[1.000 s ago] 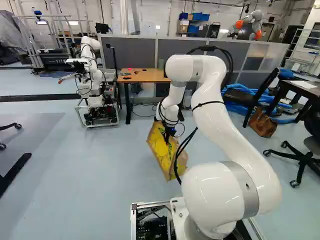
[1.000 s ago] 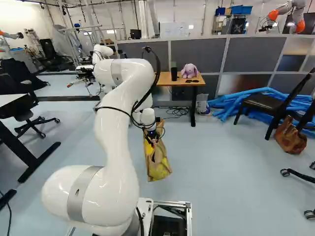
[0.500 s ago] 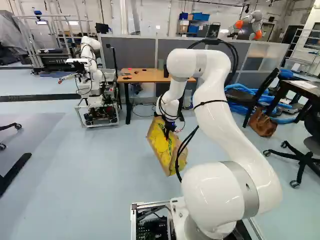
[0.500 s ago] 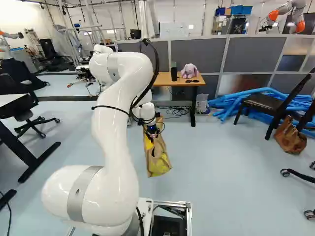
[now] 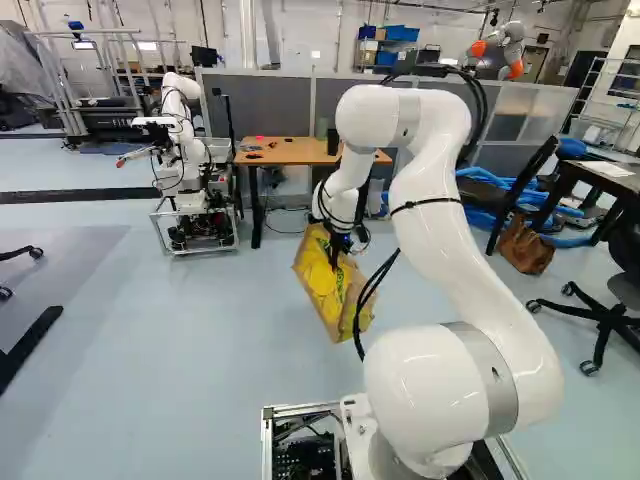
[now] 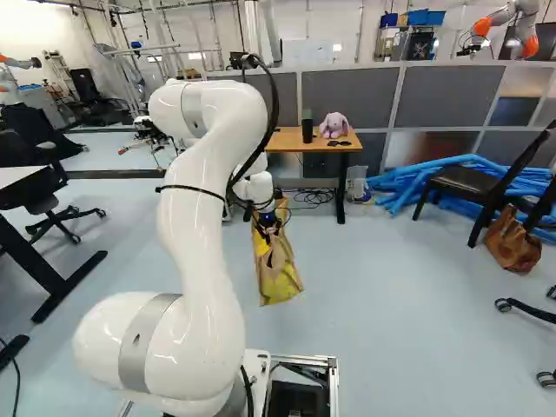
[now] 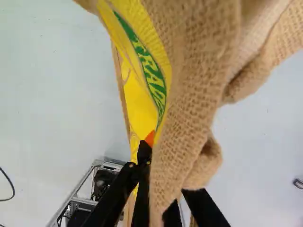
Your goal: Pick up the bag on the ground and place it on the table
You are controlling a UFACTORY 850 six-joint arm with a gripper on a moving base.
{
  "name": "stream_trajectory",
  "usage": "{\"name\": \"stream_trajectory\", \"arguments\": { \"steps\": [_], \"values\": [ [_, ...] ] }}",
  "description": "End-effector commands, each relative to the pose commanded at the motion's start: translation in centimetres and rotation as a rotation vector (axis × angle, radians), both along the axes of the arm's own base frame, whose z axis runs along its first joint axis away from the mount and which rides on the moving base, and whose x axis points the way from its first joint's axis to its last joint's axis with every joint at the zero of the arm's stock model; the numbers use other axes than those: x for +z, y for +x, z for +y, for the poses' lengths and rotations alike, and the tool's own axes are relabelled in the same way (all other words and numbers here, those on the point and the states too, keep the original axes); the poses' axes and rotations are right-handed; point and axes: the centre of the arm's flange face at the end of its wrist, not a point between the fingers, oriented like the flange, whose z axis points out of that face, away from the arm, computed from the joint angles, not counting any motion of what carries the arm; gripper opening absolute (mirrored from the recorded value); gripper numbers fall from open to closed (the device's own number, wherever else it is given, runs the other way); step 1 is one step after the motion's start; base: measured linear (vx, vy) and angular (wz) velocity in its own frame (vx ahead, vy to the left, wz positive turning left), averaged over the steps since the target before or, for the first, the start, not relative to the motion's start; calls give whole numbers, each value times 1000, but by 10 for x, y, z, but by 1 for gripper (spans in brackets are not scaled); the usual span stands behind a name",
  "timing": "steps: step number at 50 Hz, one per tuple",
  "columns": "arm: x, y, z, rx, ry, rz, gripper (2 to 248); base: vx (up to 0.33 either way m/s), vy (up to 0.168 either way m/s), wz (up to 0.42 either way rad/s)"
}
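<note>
Tan burlap and yellow panels on a bag (image 5: 325, 285), gripped between both fingers of the black gripper (image 7: 165, 169) and hanging tilted ahead of the white arm (image 5: 460, 260), apparently clear of the pale floor (image 6: 391, 304). Picked up, to judge by the hang, but not yet on the wooden-topped table (image 6: 287, 139). Roughly halfway through the job, with carrying, lowering and letting go left to do.

Likely to need a higher lift and a drive forward before any set-down. Across the floor, against a grey partition (image 6: 352, 95), a tabletop partly taken up by a plush toy (image 6: 334, 124), a black cylinder (image 6: 307, 130) and small dark items (image 6: 339, 143). Possible trouble from the near edge catching the bag's low end, or from loose cables (image 6: 314, 200) beside a table leg. Near the opposite end, another robot (image 5: 183, 150). Off to the side, seemingly out of the path, a black chair (image 6: 465, 181), blue tubes (image 6: 400, 181) and a brown handbag (image 6: 512, 241).
</note>
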Motion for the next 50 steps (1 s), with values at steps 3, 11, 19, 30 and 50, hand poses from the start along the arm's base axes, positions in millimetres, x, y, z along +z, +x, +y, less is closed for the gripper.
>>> {"name": "stream_trajectory", "arguments": {
  "steps": [3, 11, 19, 30, 50],
  "values": [
    [5, 1, 0, 0, 0, -1, 21, 0, 0, 0],
    [17, 5, 0, 0, 1, -4, 21, 0, 0, 0],
    [29, 9, 0, 0, 1, -8, 21, 0, 0, 0],
    [45, 12, 0, 1, 2, -11, 21, 0, 0, 0],
    [76, 12, 0, 1, 3, -8, 21, 0, 0, 0]
  ]
}}
